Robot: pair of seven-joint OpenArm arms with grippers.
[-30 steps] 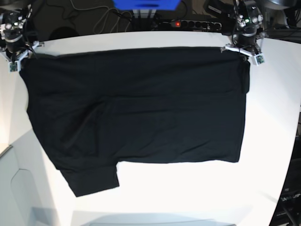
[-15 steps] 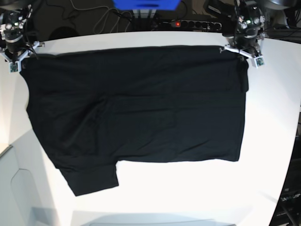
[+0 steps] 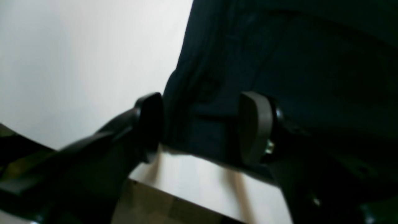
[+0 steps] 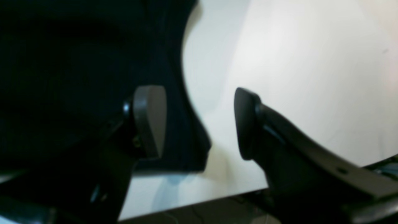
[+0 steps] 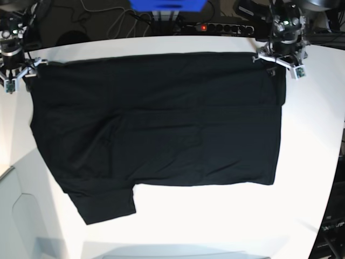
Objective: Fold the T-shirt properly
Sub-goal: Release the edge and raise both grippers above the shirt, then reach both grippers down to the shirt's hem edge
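White table point(image 5: 215, 221) is filling most of the base view, its near part bare.

The T-shirt point(image 5: 161, 124) is lying flat across the table, black, folded into a broad rectangle reaching almost from one far corner to the other. One sleeve is sticking out at the near corner on the base view's left. No print is showing on the upturned side.

Left gripper point(image 3: 200, 124) is sitting over the far corner of the shirt on the base view's right, jaws standing wide apart. Between its pads point(image 3: 253, 124) a bunched corner of the black cloth is lying on the table; one pad is touching or just beside the cloth edge. The cloth is not pinched.

Right gripper point(image 4: 200, 121) is sitting at the opposite far corner, jaws likewise spread. One pad point(image 4: 150, 119) is over the cloth, the other over bare table; the shirt's edge is running between them, unheld.

Power strip point(image 5: 215, 27) with a red light is lying beyond the table's far edge.
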